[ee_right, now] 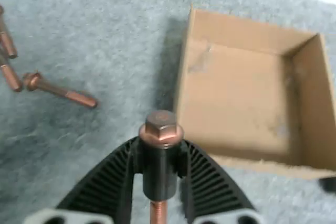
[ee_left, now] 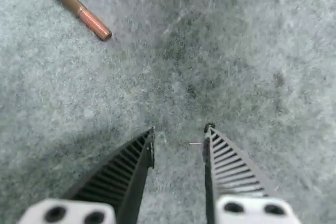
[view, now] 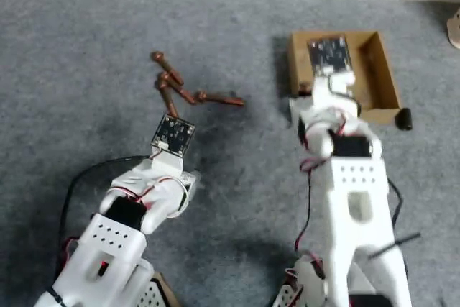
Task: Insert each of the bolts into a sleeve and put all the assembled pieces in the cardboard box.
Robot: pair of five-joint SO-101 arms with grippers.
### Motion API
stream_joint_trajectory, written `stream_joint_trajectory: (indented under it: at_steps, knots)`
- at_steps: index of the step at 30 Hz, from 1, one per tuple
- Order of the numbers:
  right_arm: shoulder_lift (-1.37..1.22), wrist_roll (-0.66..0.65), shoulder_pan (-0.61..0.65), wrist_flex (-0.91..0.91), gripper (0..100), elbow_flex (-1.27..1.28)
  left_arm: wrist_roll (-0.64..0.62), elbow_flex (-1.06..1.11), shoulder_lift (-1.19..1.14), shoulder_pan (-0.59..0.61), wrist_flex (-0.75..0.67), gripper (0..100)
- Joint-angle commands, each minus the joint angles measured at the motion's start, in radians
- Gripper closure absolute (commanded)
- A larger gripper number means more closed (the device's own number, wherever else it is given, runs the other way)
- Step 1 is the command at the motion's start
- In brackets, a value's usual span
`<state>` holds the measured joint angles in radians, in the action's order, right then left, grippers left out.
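My right gripper point(ee_right: 160, 149) is shut on a black sleeve point(ee_right: 159, 174) with a copper bolt point(ee_right: 161, 128) standing through it, hex head outward. It hovers just short of the cardboard box point(ee_right: 237, 94), by the near wall. In the high view the right arm's wrist point(view: 330, 62) overlaps the box point(view: 382, 70) on its left side. Several loose copper bolts point(view: 180, 88) lie on the grey carpet left of the box. My left gripper point(ee_left: 180, 139) stands open over bare carpet, a short way from three of the bolts point(ee_left: 79, 10).
A spare black sleeve point(view: 405, 118) lies on the carpet outside the box's near right corner. More bolts point(ee_right: 62, 92) show beyond the right gripper. Grey carpet point(view: 79, 70) covers the table, and a pale wall runs along its far edge.
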<state>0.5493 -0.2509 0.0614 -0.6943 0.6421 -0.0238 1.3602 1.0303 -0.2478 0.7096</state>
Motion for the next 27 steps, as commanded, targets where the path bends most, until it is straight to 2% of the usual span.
stream_joint_trajectory:
  at_steps: [1,10,16,23,27]
  knots:
    - [-0.133,-0.025,-0.028,0.005,99.5,-0.191,0.009,-0.008,0.007,0.01,-0.023,85]
    - [-0.542,-0.025,-0.079,0.031,99.5,-0.549,0.009,-0.004,0.005,0.01,-0.023,85]
    - [-0.771,-0.025,-0.096,0.067,99.5,-0.696,0.009,-0.002,0.005,0.024,-0.026,85]
    - [-0.869,-0.023,-0.097,0.067,99.0,-0.716,0.009,0.031,0.004,0.056,-0.117,85]
    - [-0.868,0.08,-0.104,0.059,89.8,-0.717,0.009,0.024,0.004,0.054,-0.097,85]
